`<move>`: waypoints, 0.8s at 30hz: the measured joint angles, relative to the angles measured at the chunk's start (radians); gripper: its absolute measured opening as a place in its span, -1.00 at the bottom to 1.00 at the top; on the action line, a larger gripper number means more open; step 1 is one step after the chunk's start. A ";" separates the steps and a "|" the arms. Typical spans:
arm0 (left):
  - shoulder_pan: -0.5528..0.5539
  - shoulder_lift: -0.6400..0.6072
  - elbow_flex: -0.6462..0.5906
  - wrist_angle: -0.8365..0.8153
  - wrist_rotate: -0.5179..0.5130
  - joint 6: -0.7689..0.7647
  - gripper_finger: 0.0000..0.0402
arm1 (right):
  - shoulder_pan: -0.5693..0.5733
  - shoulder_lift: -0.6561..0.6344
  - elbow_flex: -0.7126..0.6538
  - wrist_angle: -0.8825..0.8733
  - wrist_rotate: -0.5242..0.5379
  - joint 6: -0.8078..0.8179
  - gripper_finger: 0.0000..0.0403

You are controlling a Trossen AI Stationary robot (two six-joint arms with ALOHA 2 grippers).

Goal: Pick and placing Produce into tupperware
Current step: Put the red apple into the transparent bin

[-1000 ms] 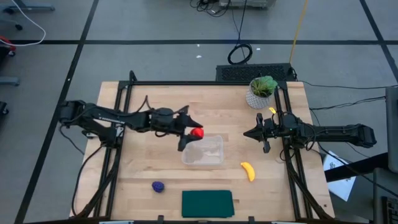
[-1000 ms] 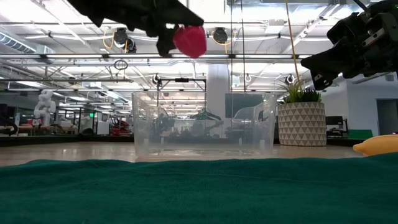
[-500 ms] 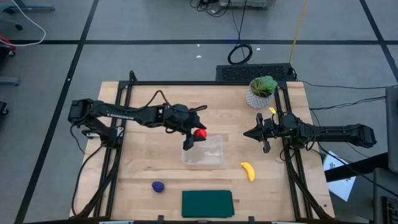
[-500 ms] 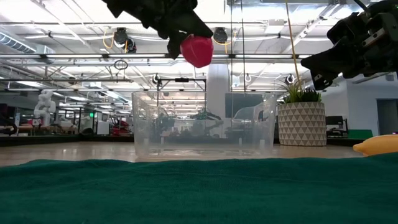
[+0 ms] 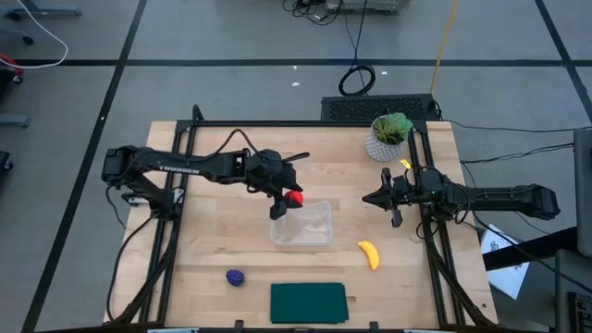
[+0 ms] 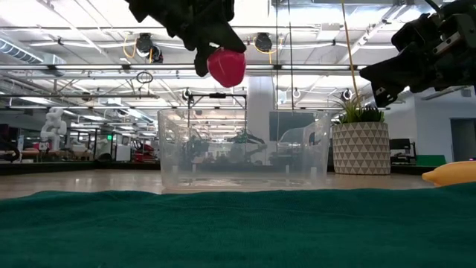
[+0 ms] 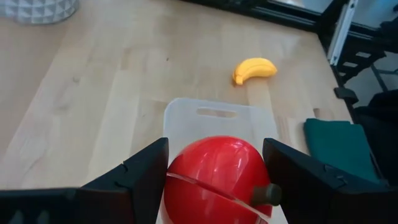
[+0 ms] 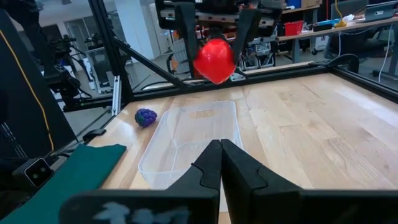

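The red round piece is in my left gripper, which hangs above the far left edge of the clear tupperware; it shows in the low view as the red piece well above the tub. The yellow banana lies on the wood to the tub's right and nearer me. The purple lump lies near the front edge, left of the green mat. My right gripper waits shut at the right, above the table. My left gripper pinches the red piece between its two fingers, one finger on either side of it. The fingers slant down from the table's left. The piece is lifted clear, above the tupperware's edge.
A leafy plant in a white pot stands at the far right. A dark green mat lies at the near edge. Bare wood lies left of the tub and between tub and right arm.
My left gripper has kept the red piece over the tupperware's far left edge and lowered it slightly. It has kept hold of the piece. The right arm has kept still.
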 joint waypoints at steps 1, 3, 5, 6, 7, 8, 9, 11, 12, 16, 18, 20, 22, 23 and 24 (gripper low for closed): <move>0.001 0.000 0.013 -0.018 -0.005 0.004 0.26 | 0.000 0.000 0.000 0.002 0.000 0.000 -1.00; 0.002 0.000 0.037 -0.035 -0.012 0.020 0.26 | 0.000 0.000 0.000 0.003 0.000 0.000 -1.00; 0.001 0.000 0.052 -0.055 -0.012 0.022 0.26 | 0.000 0.000 0.000 0.003 0.000 0.000 -1.00; 0.000 0.000 0.062 -0.070 -0.012 0.022 0.26 | 0.000 0.000 0.000 0.003 0.000 0.000 -1.00; -0.001 0.000 0.073 -0.086 -0.012 0.023 0.26 | 0.000 0.000 0.000 0.003 0.000 0.000 -1.00; -0.001 -0.001 0.080 -0.098 -0.012 0.027 0.26 | 0.000 0.000 0.000 0.004 0.000 0.000 -1.00; 0.000 -0.002 0.081 -0.106 -0.013 0.030 0.26 | 0.000 0.000 0.000 0.005 0.000 0.000 -1.00; -0.001 -0.001 0.081 -0.128 -0.016 0.034 0.26 | 0.000 0.000 0.000 0.007 0.000 0.000 -1.00; -0.002 0.000 0.081 -0.140 -0.021 0.034 0.26 | 0.000 0.000 0.000 0.007 0.000 0.000 -1.00; -0.014 0.000 0.081 -0.185 -0.035 0.041 0.26 | 0.000 0.000 0.000 0.007 0.000 0.000 -1.00; -0.019 0.000 0.080 -0.199 -0.039 0.041 0.26 | 0.000 0.000 0.000 0.007 0.000 0.000 -1.00; -0.024 0.000 0.080 -0.199 -0.043 0.043 0.26 | 0.000 0.000 0.000 0.008 0.000 0.000 -1.00; -0.030 0.002 0.080 -0.197 -0.063 0.044 0.26 | 0.000 0.000 0.000 0.009 0.000 0.000 -1.00; -0.034 0.012 0.080 -0.192 -0.073 0.045 0.26 | 0.000 0.000 0.000 0.010 0.000 0.000 -1.00; -0.036 0.021 0.080 -0.186 -0.080 0.045 0.26 | 0.000 0.000 0.000 0.010 0.000 0.000 -1.00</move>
